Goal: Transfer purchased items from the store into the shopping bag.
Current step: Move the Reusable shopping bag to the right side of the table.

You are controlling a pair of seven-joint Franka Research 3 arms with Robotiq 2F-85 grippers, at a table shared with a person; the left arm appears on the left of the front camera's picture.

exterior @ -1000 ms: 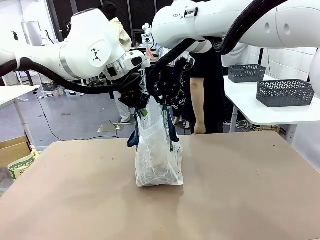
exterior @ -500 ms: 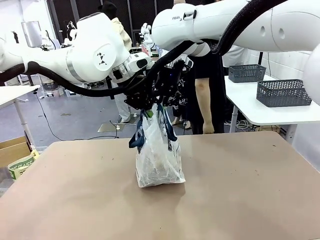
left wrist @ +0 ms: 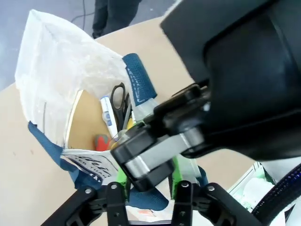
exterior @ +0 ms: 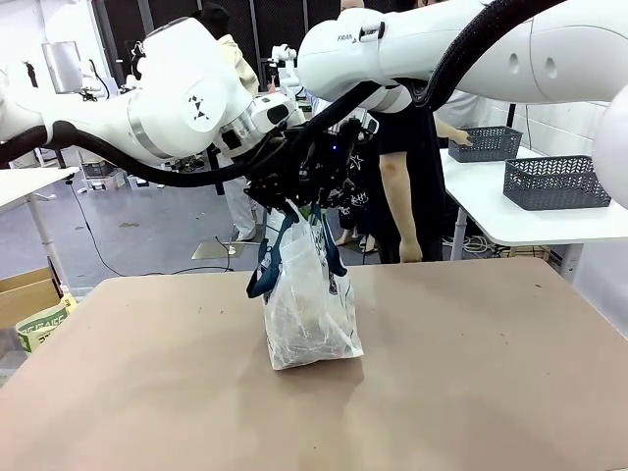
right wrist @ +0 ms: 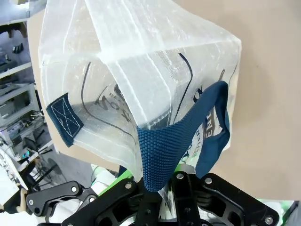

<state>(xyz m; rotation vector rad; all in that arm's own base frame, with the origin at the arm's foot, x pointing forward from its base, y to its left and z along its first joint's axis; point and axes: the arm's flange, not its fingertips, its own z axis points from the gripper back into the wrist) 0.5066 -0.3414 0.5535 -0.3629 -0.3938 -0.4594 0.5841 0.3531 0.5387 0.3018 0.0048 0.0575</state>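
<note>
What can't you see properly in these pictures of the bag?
1. Right wrist view: the writing on the bag is broken up by folds and the blue strap pinched in the right gripper.
2. Left wrist view: the right gripper covers part of the bag's inside, past the scissors.
3. Front view: crinkly plastic blurs what lies inside.

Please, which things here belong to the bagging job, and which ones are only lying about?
Job: shopping bag; brown cardboard box and scissors inside it; right pincer shut on its navy handle.
Lying about: two grey mesh baskets on the side table; cardboard carton left of the table.
</note>
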